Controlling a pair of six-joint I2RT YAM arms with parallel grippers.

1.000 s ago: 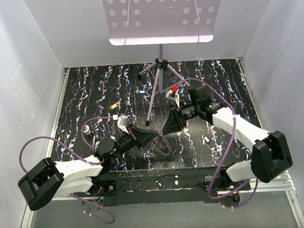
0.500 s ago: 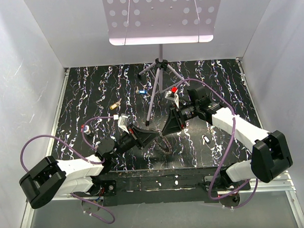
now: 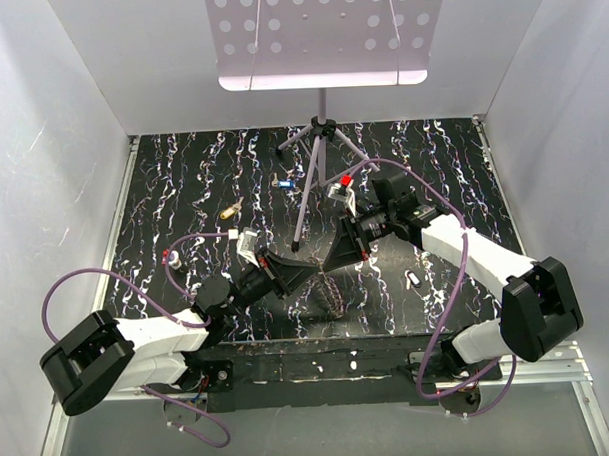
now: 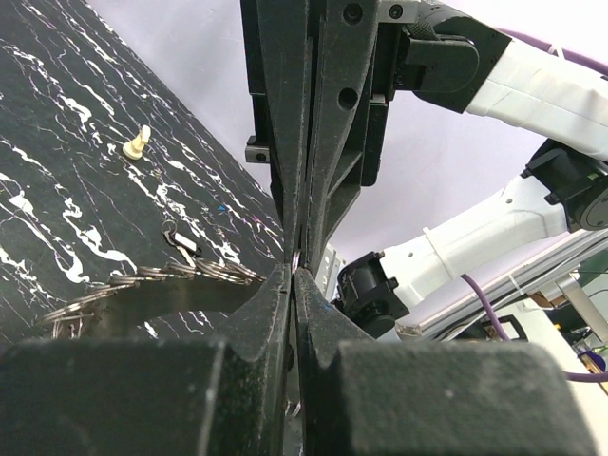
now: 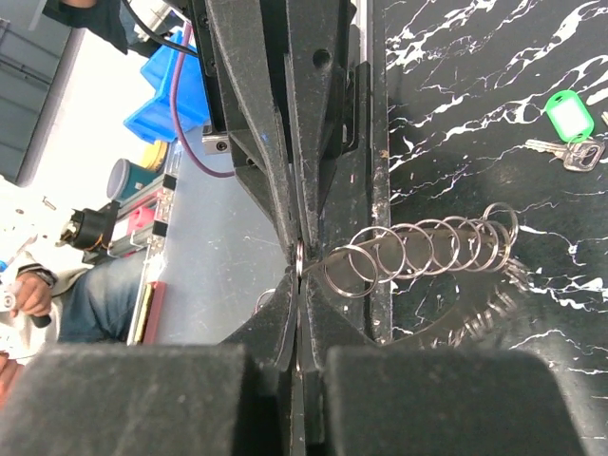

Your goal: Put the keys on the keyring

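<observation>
The keyring (image 5: 418,249), a silvery loop of thin coiled wire, hangs between my two grippers over the near middle of the table (image 3: 332,290). My left gripper (image 4: 293,275) is shut on its thin edge. My right gripper (image 5: 300,280) meets it tip to tip and is shut on that edge as well. In the top view the left gripper (image 3: 308,275) and right gripper (image 3: 329,265) touch at the tips. Loose keys lie apart: a green-headed one (image 5: 568,114), a blue one (image 3: 284,183), a black one (image 3: 349,177) and a brass one (image 3: 230,208).
A tripod stand (image 3: 320,157) rises at the back middle, its legs just behind my right arm. A small pale piece (image 3: 413,278) lies right of the grippers, a red-and-blue item (image 3: 170,258) at the left. White walls close in three sides.
My right gripper's jaws have closed onto the keyring's edge and its arm has shifted slightly left. The left gripper stays shut and has barely moved.
</observation>
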